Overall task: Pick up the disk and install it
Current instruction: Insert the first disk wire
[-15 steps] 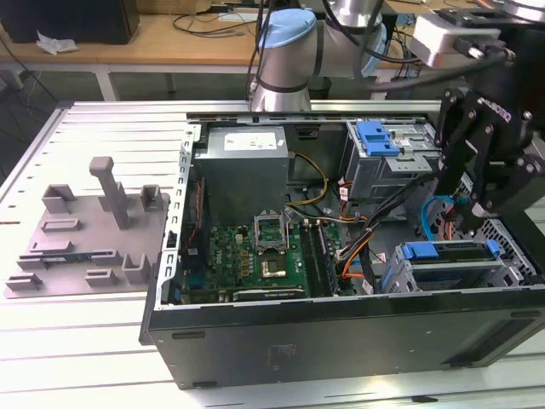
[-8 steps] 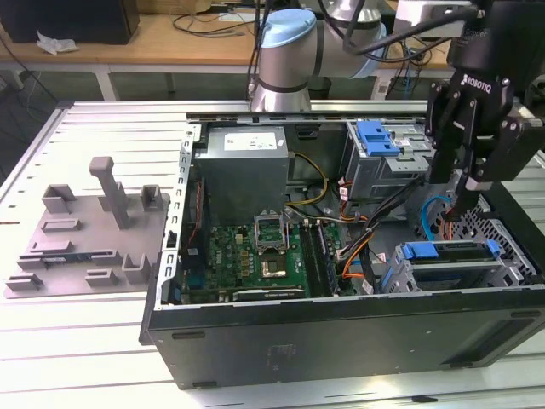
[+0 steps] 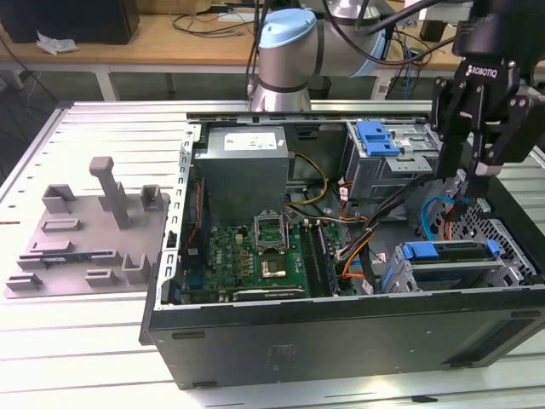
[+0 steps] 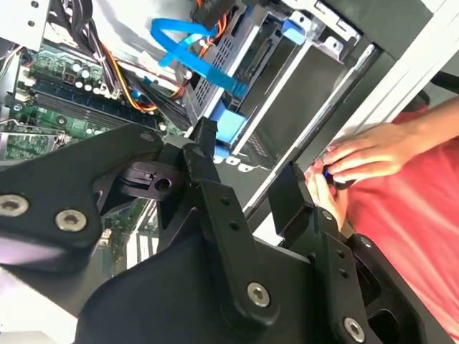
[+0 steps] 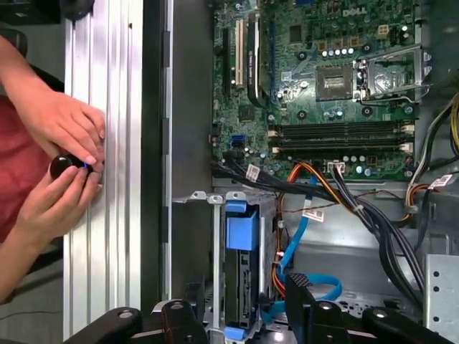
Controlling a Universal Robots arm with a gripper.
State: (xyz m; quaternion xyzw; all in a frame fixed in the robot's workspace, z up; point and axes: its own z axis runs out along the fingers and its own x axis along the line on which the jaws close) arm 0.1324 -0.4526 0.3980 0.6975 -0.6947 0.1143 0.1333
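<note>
The disk (image 3: 456, 258), a drive in a blue carrier, sits in the drive cage at the exterior view's right end of the open computer case (image 3: 255, 341). My gripper (image 3: 468, 170) hangs above that cage, open, with nothing between its fingers. In the first wrist view the disk's blue carrier tab (image 5: 242, 229) lies in the cage just ahead of my gripper (image 5: 244, 290). In the second wrist view the blue tab (image 4: 229, 129) shows just past my gripper (image 4: 247, 154).
A second blue bracket (image 3: 379, 136) tops the upper drive cage. Cables (image 3: 375, 239) and a blue data lead (image 5: 315, 287) run beside the cage. A person's hands (image 5: 64, 150) hold a small black object beside the case. A grey fixture (image 3: 85, 230) lies at the exterior view's left.
</note>
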